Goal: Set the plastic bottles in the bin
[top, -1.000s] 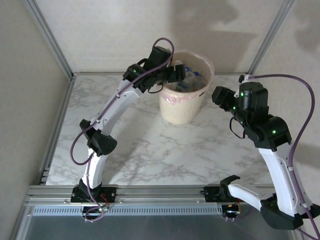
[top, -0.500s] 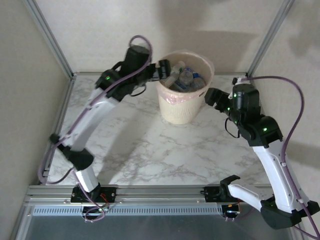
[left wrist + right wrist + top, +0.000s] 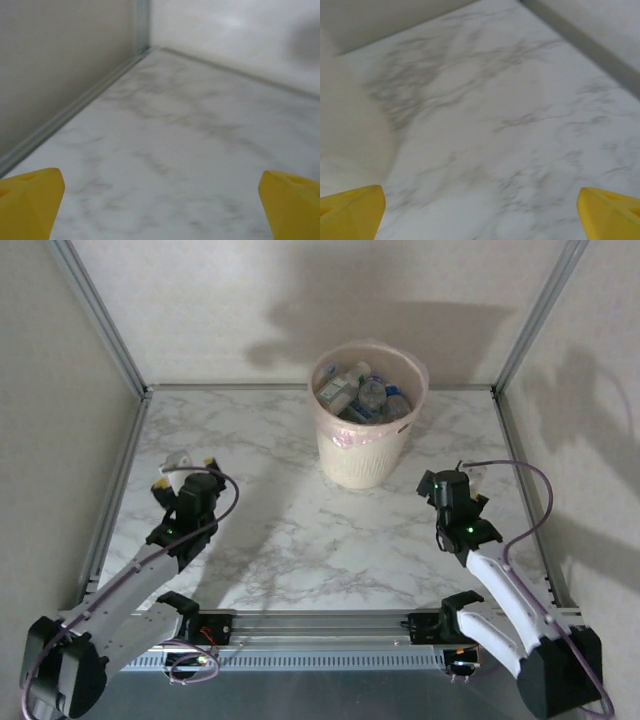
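Observation:
Several plastic bottles, clear ones with blue caps and labels, lie piled inside the bin, a cream tapered wastebasket with a pinkish liner, at the table's back centre. My left gripper hangs low over the left side of the table, far from the bin, and is open. Its yellow fingertips frame bare marble in the left wrist view. My right gripper sits low at the right, in front of and to the right of the bin, also open with nothing between its yellow fingertips.
The marble tabletop is boxed in by pale walls and metal frame rails on the left, back and right. A blurred beige surface, likely the bin's wall, fills the left of the right wrist view.
Both arms have drawn back from the bin's rim and folded down toward the near side of the table. The right gripper has opened wide, the left stayed open.

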